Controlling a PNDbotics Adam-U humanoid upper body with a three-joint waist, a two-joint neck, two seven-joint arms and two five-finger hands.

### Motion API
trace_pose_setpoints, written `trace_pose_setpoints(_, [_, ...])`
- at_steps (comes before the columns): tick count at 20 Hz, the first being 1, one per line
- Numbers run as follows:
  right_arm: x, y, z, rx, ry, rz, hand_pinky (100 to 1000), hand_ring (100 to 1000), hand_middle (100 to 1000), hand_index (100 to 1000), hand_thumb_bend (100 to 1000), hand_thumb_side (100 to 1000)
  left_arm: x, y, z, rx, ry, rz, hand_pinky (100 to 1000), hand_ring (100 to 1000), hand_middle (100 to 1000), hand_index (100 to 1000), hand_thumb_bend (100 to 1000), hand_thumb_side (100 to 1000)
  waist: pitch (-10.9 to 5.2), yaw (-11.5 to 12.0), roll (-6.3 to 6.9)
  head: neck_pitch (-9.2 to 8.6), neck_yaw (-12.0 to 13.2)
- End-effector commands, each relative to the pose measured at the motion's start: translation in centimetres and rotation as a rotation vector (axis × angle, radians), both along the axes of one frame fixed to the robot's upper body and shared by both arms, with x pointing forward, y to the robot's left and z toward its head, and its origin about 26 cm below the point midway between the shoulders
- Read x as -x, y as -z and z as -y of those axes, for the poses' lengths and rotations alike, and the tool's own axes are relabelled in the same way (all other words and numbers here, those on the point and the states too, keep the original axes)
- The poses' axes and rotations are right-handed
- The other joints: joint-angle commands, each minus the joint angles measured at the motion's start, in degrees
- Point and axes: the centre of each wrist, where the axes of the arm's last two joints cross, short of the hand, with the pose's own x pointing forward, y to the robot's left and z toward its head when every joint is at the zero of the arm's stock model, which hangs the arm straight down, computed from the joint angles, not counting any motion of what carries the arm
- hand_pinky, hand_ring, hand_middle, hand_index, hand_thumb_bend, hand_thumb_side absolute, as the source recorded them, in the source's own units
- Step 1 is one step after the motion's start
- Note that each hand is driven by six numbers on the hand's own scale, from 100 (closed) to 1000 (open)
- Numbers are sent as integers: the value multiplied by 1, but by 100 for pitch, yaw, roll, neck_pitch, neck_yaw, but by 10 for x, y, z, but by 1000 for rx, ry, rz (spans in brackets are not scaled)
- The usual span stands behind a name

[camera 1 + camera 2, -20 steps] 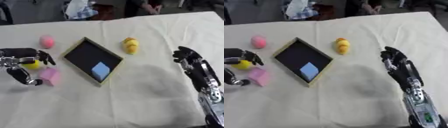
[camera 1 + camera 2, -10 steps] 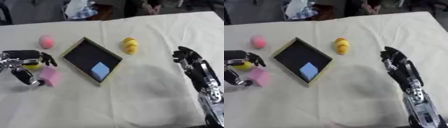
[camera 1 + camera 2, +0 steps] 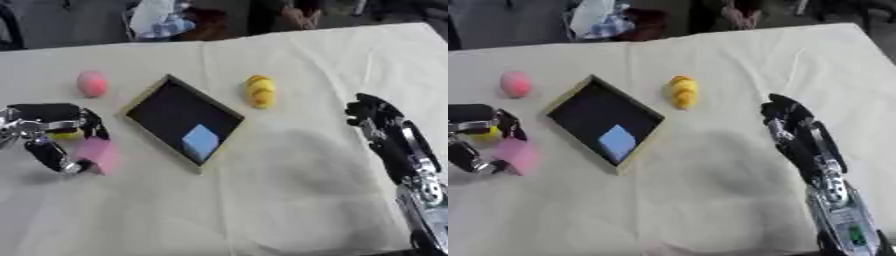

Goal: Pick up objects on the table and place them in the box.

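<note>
Where the cream cloth-covered table [image 3: 289, 200] meets the left edge, the robot's left hand [image 3: 48, 131] sits low, black fingers closing on a pink block, with a small yellow object [image 3: 63, 134] that shows only as a sliver behind them; shape not readable. Thumb [image 3: 52, 156] reaches toward the near side, tip touching the thick pink block [image 3: 98, 152] lying just right of the hand. Cannot tell whether the hand actually pinches the pink block or only touches it. Wrist and forearm cut off by the left edge.

Shallow square box with a pale wooden rim and dark inside [image 3: 156, 109] lies corner-on, left of table centre. One light blue cube [image 3: 199, 142] rests inside, toward the near corner.

Pink round ball [image 3: 91, 83] sits far-left, apart from the box and from the hand. Yellow lumpy toy with orange banding [image 3: 259, 91] lies right of the box's far corner, not touching it; details blurred.

Right hand [image 3: 791, 125] stands over the right side of the table, fingers relaxed and pointing to the far side, holding nothing. Its silver-jointed forearm [image 3: 837, 205] runs to the near right corner and leaves the picture.

Far edge: dark clutter, a white and blue bundle [image 3: 159, 20], too blurred to name.
</note>
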Motion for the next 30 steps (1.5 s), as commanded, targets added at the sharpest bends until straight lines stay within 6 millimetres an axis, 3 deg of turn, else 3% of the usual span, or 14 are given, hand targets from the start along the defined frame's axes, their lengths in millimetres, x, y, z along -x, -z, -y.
trace_pose_setpoints(1, [-1, -6, 1, 8, -6, 19, 794, 801, 725, 852, 100, 493, -2, -20, -5, 12, -2, 49, 743, 607, 608, 710, 257, 138, -155, -9, -7, 28, -15])
trace_pose_setpoints(8, [-1, -6, 0, 8, -13, 17, 794, 803, 725, 852, 100, 493, -9, -62, 26, 58, 71, 171, 740, 607, 605, 704, 266, 137, -161, -18, -5, 28, -55])
trace_pose_setpoints(13, [-2, -7, -2, 7, -24, 20, 794, 804, 725, 852, 100, 492, -20, -73, 61, 71, 132, 245, 740, 613, 609, 704, 279, 135, -143, -127, -22, 28, 4])
trace_pose_setpoints(19, [-4, -9, -5, 7, -39, 28, 794, 804, 725, 852, 100, 490, -26, -70, 89, 49, 208, 307, 740, 628, 626, 717, 297, 136, -95, -328, -36, 28, 83])
trace_pose_setpoints(30, [-6, -11, -8, 4, -57, 34, 795, 805, 725, 852, 100, 488, -30, -44, 107, 61, 255, 289, 749, 641, 635, 723, 251, 135, -41, -481, -72, 28, 144])
